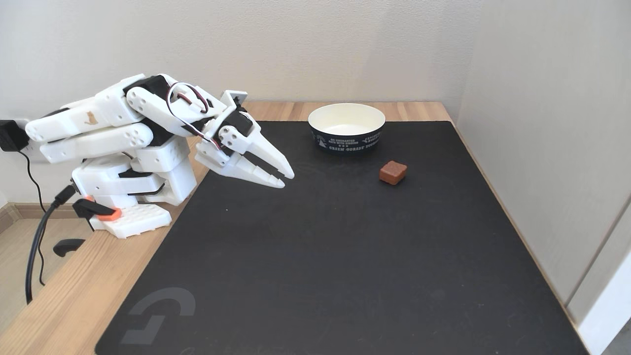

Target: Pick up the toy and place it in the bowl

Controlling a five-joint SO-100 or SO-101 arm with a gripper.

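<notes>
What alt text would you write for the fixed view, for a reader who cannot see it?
A white robot arm sits folded at the left of a black mat, its hand slightly open and empty above the mat. A small brown toy lies on the mat to the right, just in front of an empty bowl.

Reddish-brown toy (393, 172), navy white-lettered bowl (346, 126) with cream inside, black mat (345, 256), white arm (123, 128).

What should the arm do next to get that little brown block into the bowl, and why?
Probably reach out to the right toward the toy. The gripper hangs folded near the arm's base, slightly open and holding nothing, well short of the block, which sits on the black mat just in front of the bowl.
</notes>
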